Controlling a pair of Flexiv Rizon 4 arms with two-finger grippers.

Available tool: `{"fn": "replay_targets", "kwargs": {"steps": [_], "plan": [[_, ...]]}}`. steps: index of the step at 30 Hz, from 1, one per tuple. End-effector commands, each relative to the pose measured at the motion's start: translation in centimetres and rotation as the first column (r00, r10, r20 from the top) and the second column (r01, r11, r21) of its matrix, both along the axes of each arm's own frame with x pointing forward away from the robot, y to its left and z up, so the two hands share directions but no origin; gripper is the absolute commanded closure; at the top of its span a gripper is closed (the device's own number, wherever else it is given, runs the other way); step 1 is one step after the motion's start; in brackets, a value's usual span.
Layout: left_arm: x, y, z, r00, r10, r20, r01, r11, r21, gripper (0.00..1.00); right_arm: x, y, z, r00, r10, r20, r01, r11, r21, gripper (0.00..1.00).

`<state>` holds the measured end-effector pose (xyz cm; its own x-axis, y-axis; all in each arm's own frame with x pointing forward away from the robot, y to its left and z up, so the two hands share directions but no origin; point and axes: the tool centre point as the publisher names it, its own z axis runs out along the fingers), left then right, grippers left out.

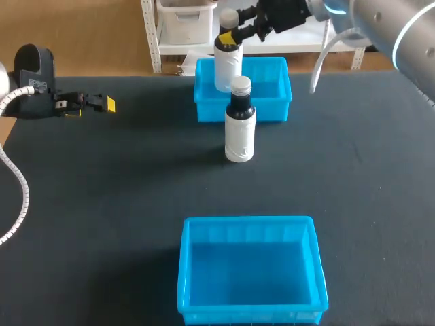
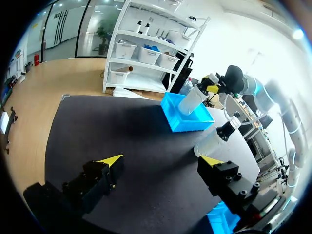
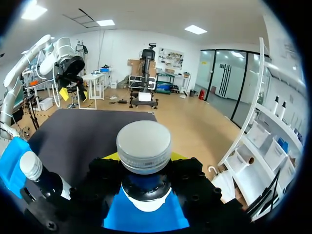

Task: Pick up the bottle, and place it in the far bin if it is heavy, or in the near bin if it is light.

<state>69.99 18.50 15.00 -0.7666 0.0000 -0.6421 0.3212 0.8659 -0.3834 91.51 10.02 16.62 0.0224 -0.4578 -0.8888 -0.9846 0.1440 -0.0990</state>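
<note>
No legible text or markings.

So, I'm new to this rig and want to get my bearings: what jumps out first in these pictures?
The right pincer grips a bottle by its neck over the far bin. A second bottle stands upright on the table just in front of that bin, and the near bin sits empty at the near side.

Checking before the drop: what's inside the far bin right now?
The far bin shows bare blue floor in its right half. The held bottle, in the right gripper, hangs over its left part; what lies behind it and the standing bottle is hidden.
</note>
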Motion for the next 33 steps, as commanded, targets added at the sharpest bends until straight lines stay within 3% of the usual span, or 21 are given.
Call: {"fn": "replay_targets", "kwargs": {"steps": [1,33], "plan": [[0.0,0.0,0.0,1.0,0.0,0.0,0.0,1.0,0.0,0.0,1.6,0.6,-0.7,0.947,0.284,-0.15,-0.284,0.959,0.019,1.0],[0.0,0.0,0.0,1.0,0.0,0.0,0.0,1.0,0.0,0.0,2.4,1.8,-3.4,0.925,0.309,-0.22,-0.309,0.95,0.036,1.0]]}}
